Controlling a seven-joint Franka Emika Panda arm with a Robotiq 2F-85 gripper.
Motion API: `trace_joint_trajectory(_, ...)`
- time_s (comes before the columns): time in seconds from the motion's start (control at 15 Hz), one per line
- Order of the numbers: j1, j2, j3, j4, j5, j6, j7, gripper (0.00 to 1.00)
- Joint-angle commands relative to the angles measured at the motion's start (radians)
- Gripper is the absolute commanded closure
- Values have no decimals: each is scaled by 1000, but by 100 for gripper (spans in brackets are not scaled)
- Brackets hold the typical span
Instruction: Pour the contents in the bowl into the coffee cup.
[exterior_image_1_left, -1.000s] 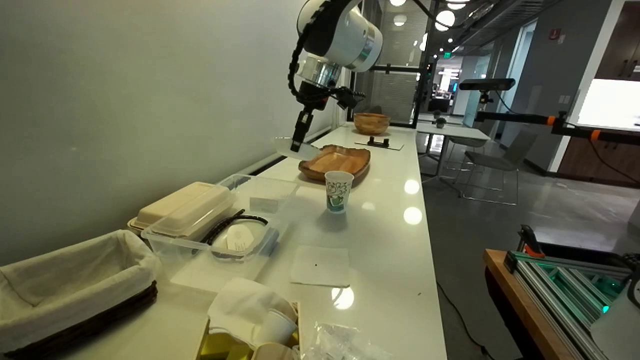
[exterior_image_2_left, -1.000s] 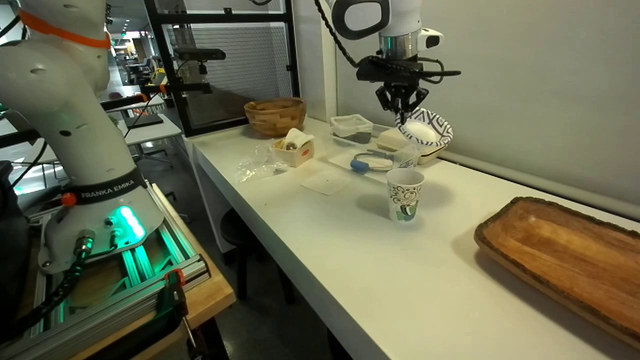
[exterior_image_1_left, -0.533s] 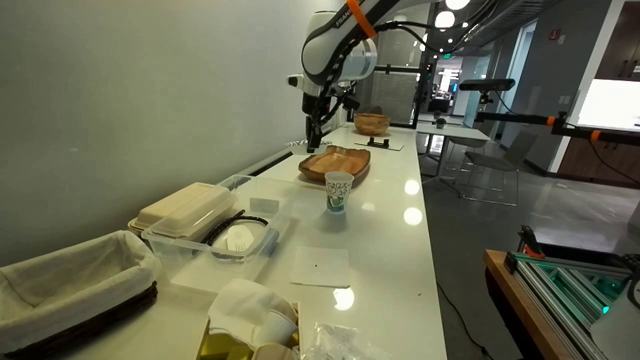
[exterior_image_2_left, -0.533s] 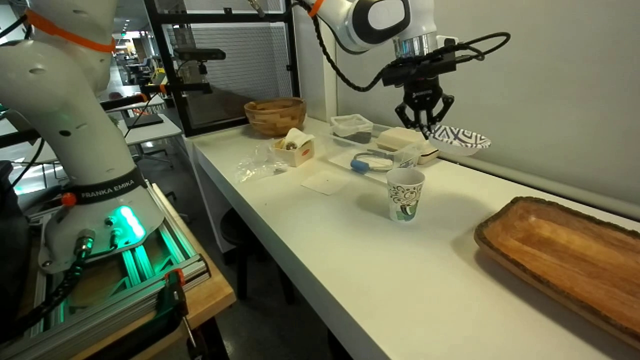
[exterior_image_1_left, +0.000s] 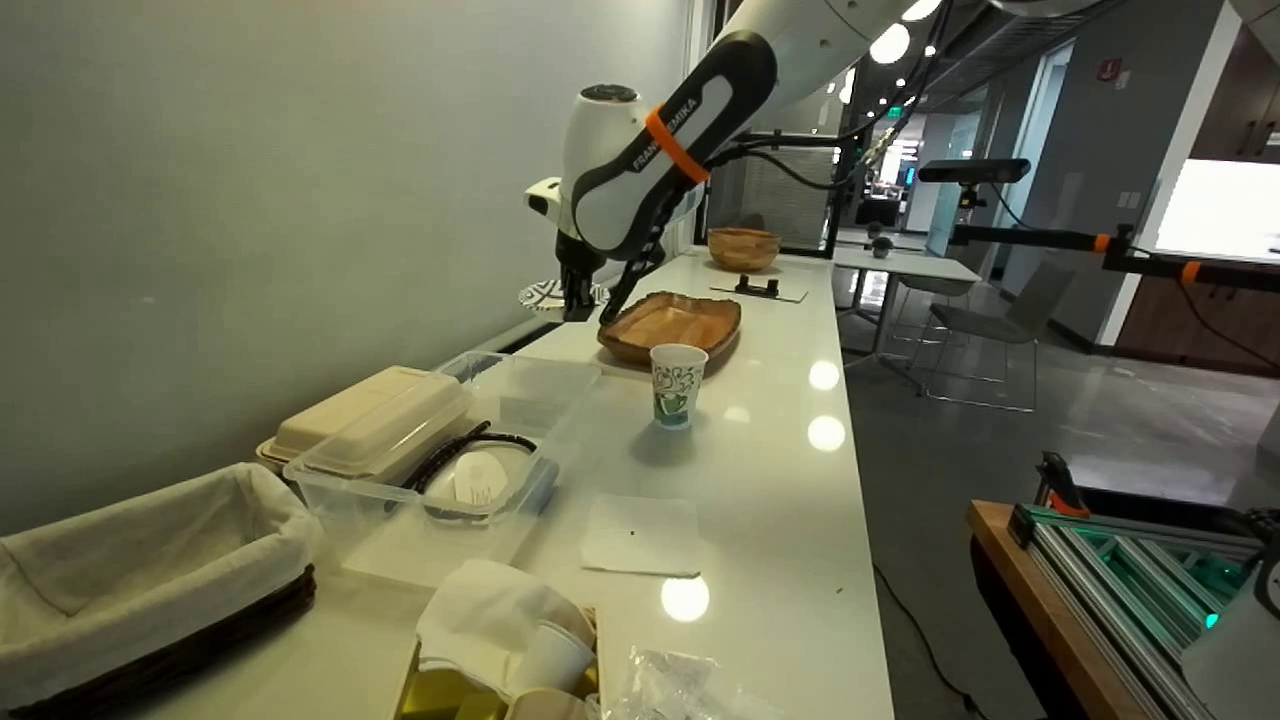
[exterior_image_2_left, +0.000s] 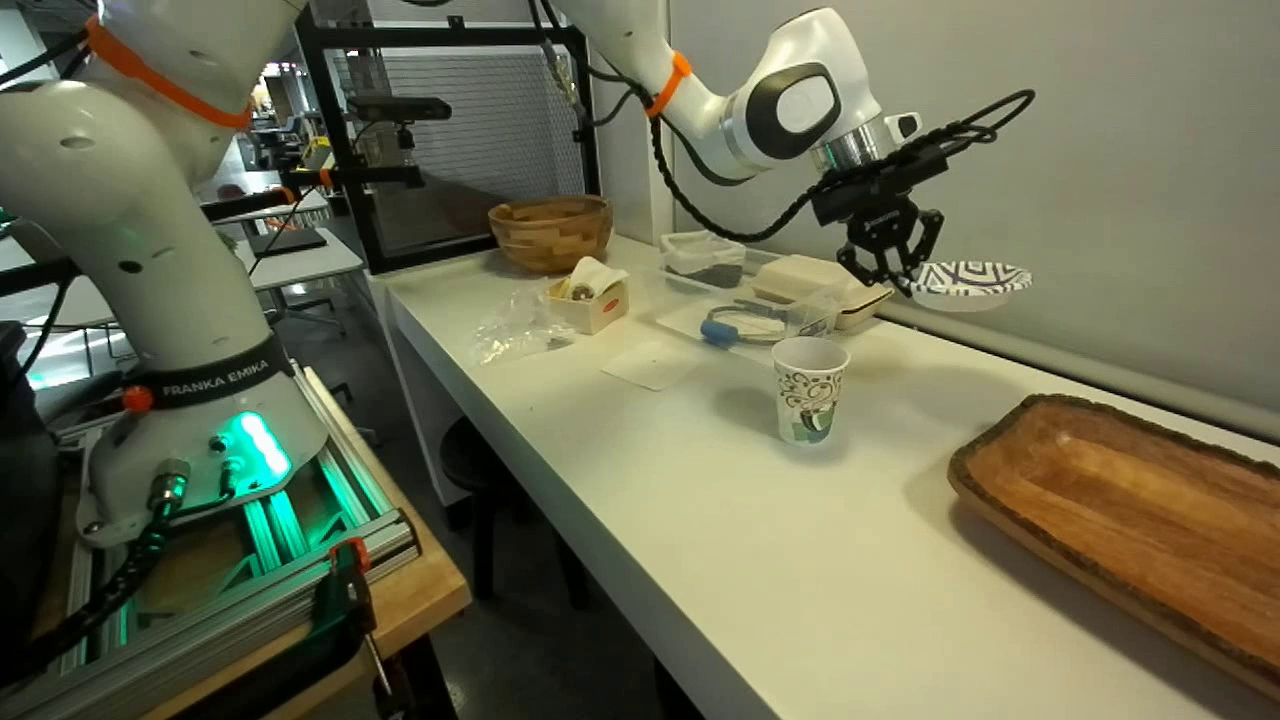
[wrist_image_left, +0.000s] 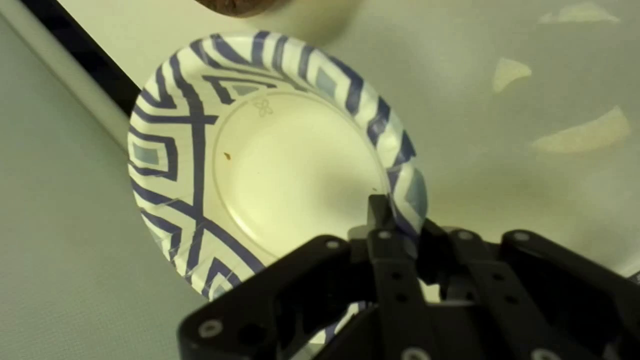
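Evidently, our jaws grip the bowl (exterior_image_2_left: 970, 288) by its rim, likely leaving the rest free to tip. We hold it fairly level near the wall (exterior_image_2_left: 1130, 220), apart from the cup (exterior_image_2_left: 810, 395), which stands upright on the worktop (exterior_image_2_left: 700, 510), presumably to catch the pour.

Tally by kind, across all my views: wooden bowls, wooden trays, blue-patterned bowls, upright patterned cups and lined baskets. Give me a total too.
Wooden bowls: 2, one toward each end of the counter
Wooden tray: 1
Blue-patterned bowl: 1, its rim pinched in the gripper
Upright patterned cup: 1
Lined basket: 1
Total: 6
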Motion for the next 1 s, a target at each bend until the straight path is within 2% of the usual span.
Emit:
trace_joint_trajectory(0.0, -56, 63, 77, 68, 42, 2, 38, 98)
trace_joint_trajectory(0.47, -111, 92, 163, 100, 107, -14, 44, 98)
trace_joint_trajectory(0.53, -112, 90, 167, 102, 111, -30, 43, 71)
trace_joint_trajectory(0.67, -99, 72, 160, 100, 108, -63, 52, 61)
trace_joint_trajectory(0.93, -38, -35, 122, 53, 91, -216, 129, 31)
